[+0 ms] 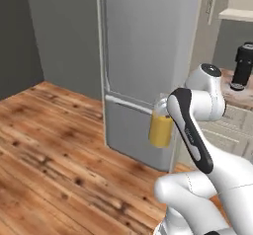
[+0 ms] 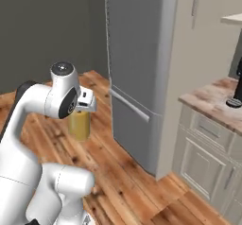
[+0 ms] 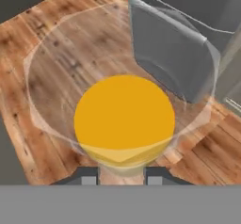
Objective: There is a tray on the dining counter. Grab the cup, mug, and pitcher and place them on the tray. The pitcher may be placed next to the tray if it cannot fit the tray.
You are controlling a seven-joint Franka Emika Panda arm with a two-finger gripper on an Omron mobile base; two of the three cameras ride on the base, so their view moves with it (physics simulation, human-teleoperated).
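Gripper [image 3: 122, 175] was clamped on the clear glass pitcher [image 3: 124, 119] of orange liquid near the grey fridge [image 1: 148, 56]; probably heavy, sloshy, slippery, so rim grip.

We see the pitcher [image 1: 160, 128] hanging below the hand [image 3: 121, 175], off the floor [image 1: 54, 150], between the arm and the fridge [image 1: 143, 56]. The fridge stands behind it. To the fridge's right sits a bench [image 2: 215, 103] over cabinets [image 2: 203, 165], and a dark appliance [image 1: 243, 66] stands on that bench. From the hand view, we look down into the pitcher, the floor beneath it.
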